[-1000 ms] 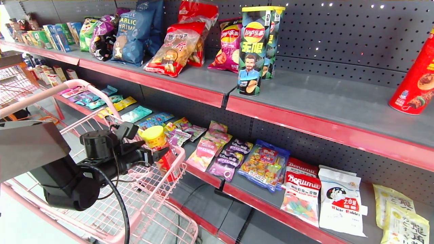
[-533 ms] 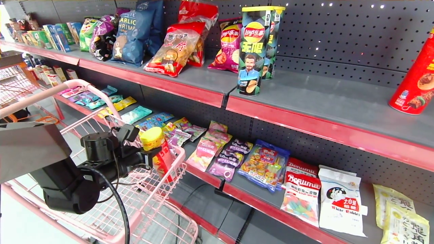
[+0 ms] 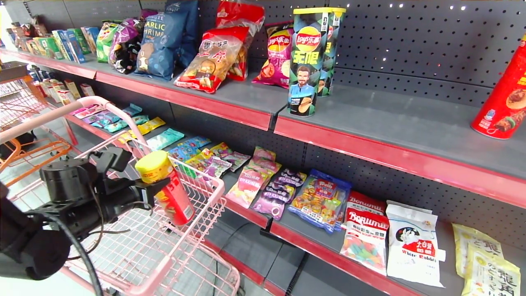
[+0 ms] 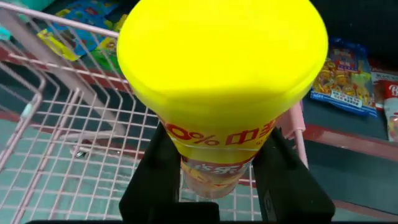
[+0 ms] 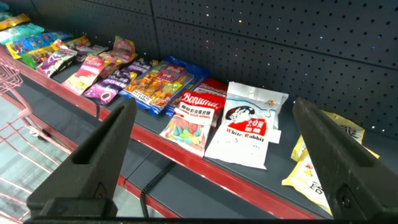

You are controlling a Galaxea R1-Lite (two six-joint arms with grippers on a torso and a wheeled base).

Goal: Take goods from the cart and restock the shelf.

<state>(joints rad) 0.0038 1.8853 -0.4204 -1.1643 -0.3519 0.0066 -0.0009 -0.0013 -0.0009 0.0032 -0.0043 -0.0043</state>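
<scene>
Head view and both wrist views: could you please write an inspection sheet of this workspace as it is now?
Surface: upper shelf, grey, partly bare beside the green tubes.
Job's things: red can with yellow lid, held tilted over the pink cart.
Clutter: candy bags flat on the lower shelf; chip bags on the upper shelf.
Grippers: left gripper shut on the red can; right gripper open, empty.
Cables: black cable behind the left gripper; coiled cable under the lower shelf.
Surroundings: pegboard back wall; orange cart behind.

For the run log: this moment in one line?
left gripper: shut on red can, over pink cart | right gripper: open, facing lower shelf | can not yet shelved
</scene>
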